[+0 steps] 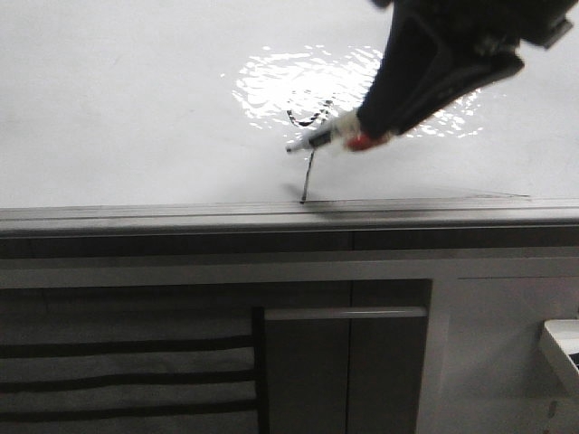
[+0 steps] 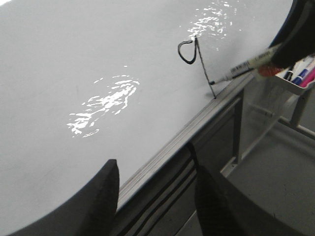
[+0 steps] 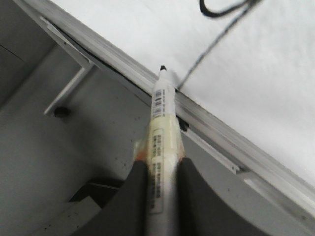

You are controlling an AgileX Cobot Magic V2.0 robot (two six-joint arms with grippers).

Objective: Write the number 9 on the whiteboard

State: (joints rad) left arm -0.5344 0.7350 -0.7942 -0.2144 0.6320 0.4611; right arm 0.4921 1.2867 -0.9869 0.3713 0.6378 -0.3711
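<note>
The whiteboard (image 1: 118,108) is a glossy white board with a grey metal edge rail. The number 9 (image 1: 307,167) is drawn on it in thin black line, a small loop with a long slanted tail reaching the rail; it also shows in the left wrist view (image 2: 194,56) and partly in the right wrist view (image 3: 216,34). My right gripper (image 3: 160,169) is shut on a white marker (image 3: 162,132), whose black tip hangs over the rail beside the tail's end. In the front view the right gripper (image 1: 366,131) holds the marker (image 1: 317,139) above the tail. My left gripper (image 2: 155,184) is open and empty over the board's edge.
A bright rippled glare patch (image 1: 298,86) lies on the board by the loop. Below the rail stands a grey cabinet (image 1: 344,362) with dark slats (image 1: 127,380). A tray with spare markers (image 2: 300,76) hangs past the board's edge. A white tray corner (image 1: 563,348) shows at right.
</note>
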